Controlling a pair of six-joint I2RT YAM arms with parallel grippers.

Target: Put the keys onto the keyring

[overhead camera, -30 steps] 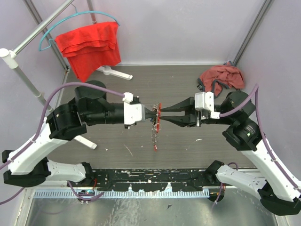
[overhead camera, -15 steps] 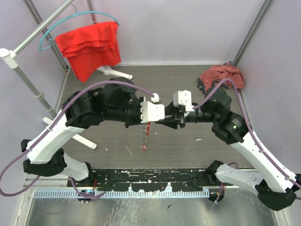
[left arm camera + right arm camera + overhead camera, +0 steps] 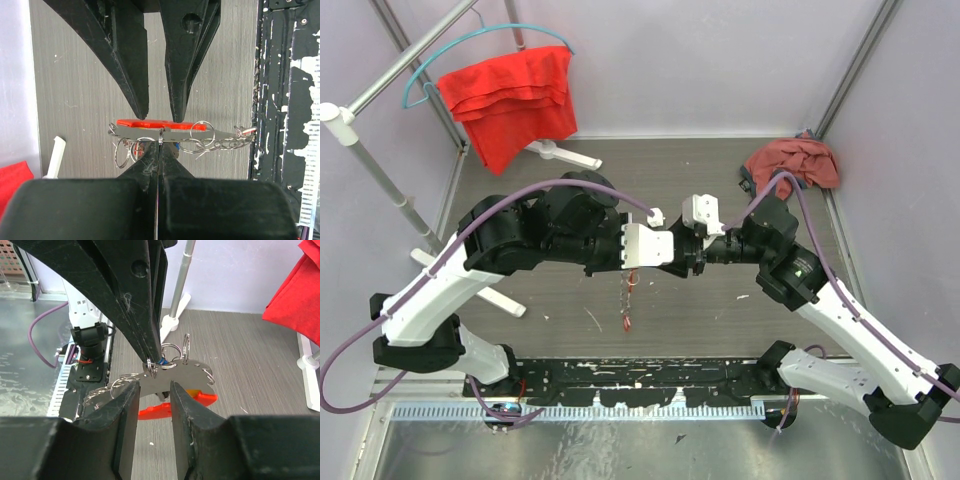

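The keyring (image 3: 177,372) is a flat silvery plate with small wire rings, a short chain (image 3: 235,142) and a red tag (image 3: 150,122). It hangs in mid-air over the table, chain and tag dangling (image 3: 628,300). My left gripper (image 3: 160,142) points down and is shut on a ring at the plate's edge. My right gripper (image 3: 152,395) is open, with both fingertips just short of the plate, on the same side of it. Of the keys I see only a blue head (image 3: 161,361) among the rings; the rest is hidden. In the top view the grippers meet, left (image 3: 638,268) and right (image 3: 662,262).
A red cloth (image 3: 510,100) hangs on a hanger at the back left, beside a white stand pole (image 3: 370,160) and its foot (image 3: 565,153). A crumpled reddish cloth (image 3: 790,165) lies at the back right. A black rail (image 3: 640,375) runs along the front edge.
The left arm has lifted its elbow and turned its gripper downward, still holding the keyring. The right arm has swung in to the left, and its jaws have widened a little.
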